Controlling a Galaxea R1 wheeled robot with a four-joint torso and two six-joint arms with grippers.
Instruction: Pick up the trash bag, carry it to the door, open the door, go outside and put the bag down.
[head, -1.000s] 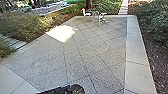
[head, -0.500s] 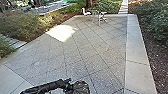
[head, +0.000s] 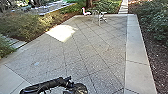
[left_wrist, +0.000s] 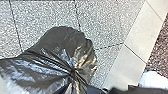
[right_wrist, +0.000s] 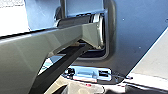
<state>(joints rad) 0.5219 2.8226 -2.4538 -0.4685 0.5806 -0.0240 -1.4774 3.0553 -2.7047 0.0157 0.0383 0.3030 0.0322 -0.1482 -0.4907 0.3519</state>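
In the head view my left arm reaches in from the bottom left, and my left gripper (head: 69, 84) is at its end, shut on the black trash bag (head: 80, 89). The left wrist view has the shiny trash bag (left_wrist: 58, 42) large, its plastic drawn into tight folds at my left gripper (left_wrist: 73, 74). Paving lies beneath the bag; whether the two touch I cannot tell. The right wrist view looks onto robot body panels and a jointed bar, and how my right gripper stands cannot be made out.
Paved patio (head: 100, 60) ahead, with a pale concrete border (head: 137, 52) at the right and planting beds (head: 158, 25) beyond it. Bushes (head: 25, 23) line the left. A white chair (head: 102, 17) and a white and red object (head: 85, 12) stand at the far edge.
My left arm has come up further into the head view with the black bag at its end; over the last half second, arm and bag have shifted slightly left. The camera has hardly moved.
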